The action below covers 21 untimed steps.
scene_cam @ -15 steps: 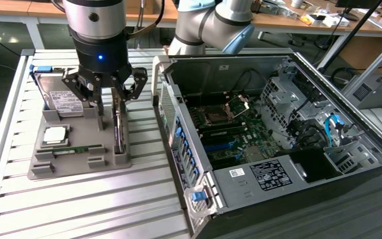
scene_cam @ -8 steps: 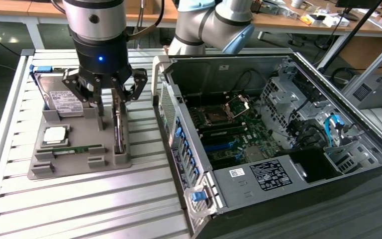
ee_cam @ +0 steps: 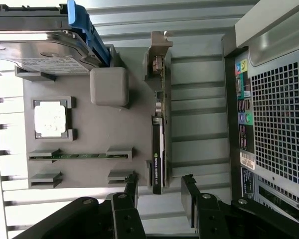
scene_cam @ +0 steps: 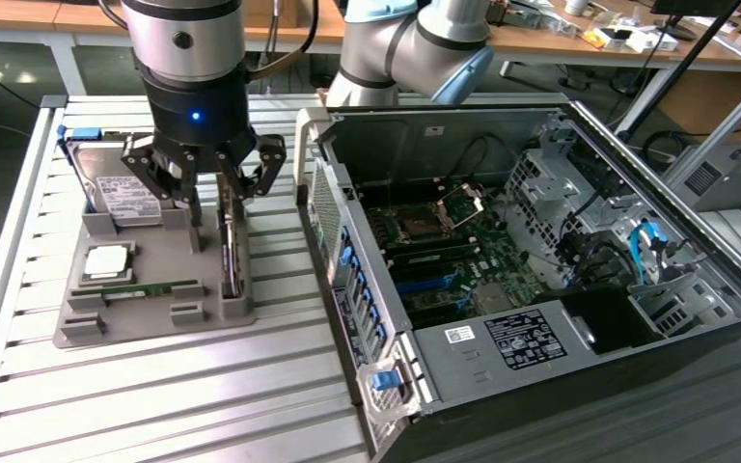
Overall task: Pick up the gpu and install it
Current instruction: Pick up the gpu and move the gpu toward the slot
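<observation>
Gripper (scene_cam: 213, 217) (ee_cam: 159, 179) is hovering over the parts tray (scene_cam: 151, 323) (ee_cam: 114, 129) at the exterior view's left. Its two black fingers (ee_cam: 131, 191) are spread wide and holding nothing. Between them runs the gpu (scene_cam: 231, 265) (ee_cam: 158, 124), standing on its long edge along the tray side that faces the computer case (scene_cam: 474, 125) (ee_cam: 279, 114). In the wrist view there's a clear gap on either side between card and fingers.

Quick count on the tray gives four parts, one of each:
- one hard drive (scene_cam: 123, 193) (ee_cam: 40, 52) in a blue carrier, propped at a tilt at the far end
- one square silver processor (scene_cam: 107, 260) (ee_cam: 50, 119) lying flat in its pocket
- one slim green memory stick (scene_cam: 150, 287) (ee_cam: 79, 156) sitting in its holders
- the one gpu, still seated in its slot, silver bracket at the hard-drive end

There's one tower case, lying open-side up at the exterior view's centre and right, with the motherboard showing. All of it rests on one slatted metal table (scene_cam: 151, 405) (ee_cam: 199, 99).

On to the writing. The gpu's edge carries a green-and-black strip with small white letters that I can't make out. The hard drive has a white label and the case has two white stickers (scene_cam: 525, 338), and their print is too small to read.
</observation>
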### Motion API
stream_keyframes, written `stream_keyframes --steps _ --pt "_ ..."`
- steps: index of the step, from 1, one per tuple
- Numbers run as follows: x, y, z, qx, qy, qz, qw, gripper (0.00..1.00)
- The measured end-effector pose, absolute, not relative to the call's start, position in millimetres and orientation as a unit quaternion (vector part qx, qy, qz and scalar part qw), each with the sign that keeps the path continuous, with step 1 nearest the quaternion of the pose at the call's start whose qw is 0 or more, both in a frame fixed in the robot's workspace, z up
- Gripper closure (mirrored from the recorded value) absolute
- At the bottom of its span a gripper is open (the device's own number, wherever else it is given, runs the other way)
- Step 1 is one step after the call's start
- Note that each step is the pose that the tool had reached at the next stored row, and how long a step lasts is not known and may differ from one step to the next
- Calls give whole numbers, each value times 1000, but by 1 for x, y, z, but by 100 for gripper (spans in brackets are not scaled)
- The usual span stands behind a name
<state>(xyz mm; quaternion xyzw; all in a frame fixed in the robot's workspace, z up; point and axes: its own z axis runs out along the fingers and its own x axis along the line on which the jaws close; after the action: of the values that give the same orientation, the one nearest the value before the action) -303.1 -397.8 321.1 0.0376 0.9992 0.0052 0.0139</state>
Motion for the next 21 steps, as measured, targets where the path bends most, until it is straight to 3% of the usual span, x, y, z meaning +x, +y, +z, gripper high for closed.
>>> stream_keyframes --steps 21 --pt "-303 -398 315 38 999 5 14 52"
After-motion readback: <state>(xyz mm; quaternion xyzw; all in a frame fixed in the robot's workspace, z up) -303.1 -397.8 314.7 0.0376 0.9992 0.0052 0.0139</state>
